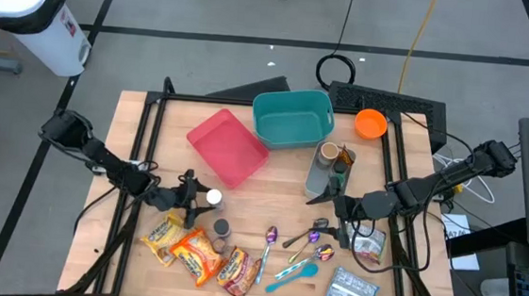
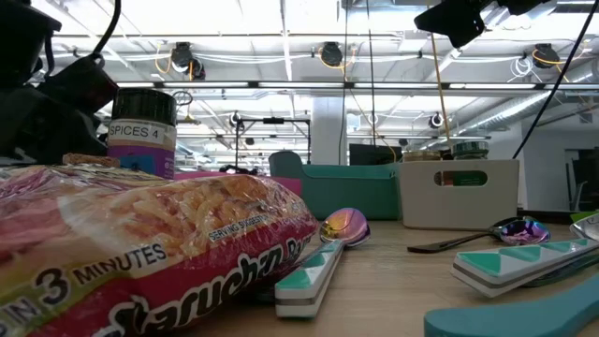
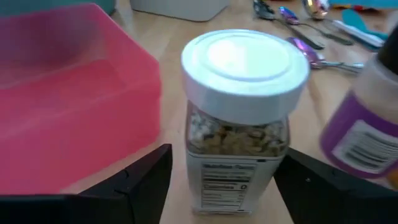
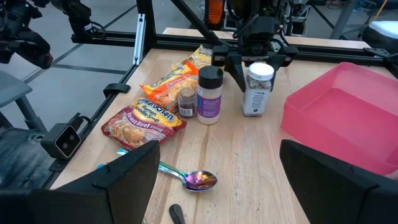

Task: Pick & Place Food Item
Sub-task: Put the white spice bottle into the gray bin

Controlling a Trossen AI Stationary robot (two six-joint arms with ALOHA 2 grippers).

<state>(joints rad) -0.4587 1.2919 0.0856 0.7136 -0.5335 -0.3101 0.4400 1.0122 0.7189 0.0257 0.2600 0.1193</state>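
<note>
The left gripper (image 1: 205,200) sits low over the bench's (image 1: 280,196) left-middle area, its two dark fingers (image 3: 134,180) spread wide on either side of a white-capped spice jar (image 3: 239,118) without touching it; the jar stands upright on the wood, just beside the pink bin (image 1: 229,147), which lies tilted toward the bench's back-left part. A second jar with a dark cap and purple label (image 4: 209,94) stands just beside the white-capped one, toward the front edge, with a smaller dark-capped jar (image 4: 186,101) next to it. Three ramen packets (image 1: 198,252) lie in a row near the front-left corner. The right gripper (image 1: 344,216) hangs above the bench's right-middle area, fingers (image 4: 134,180) wide apart and holding nothing, over a scatter of spoons (image 1: 304,248) and foil packets (image 1: 352,289) near the front-right corner. A teal bin (image 1: 292,118) rests at the back edge, with a grey organiser (image 1: 325,168) and an orange bowl (image 1: 370,124) toward the back-right.
</note>
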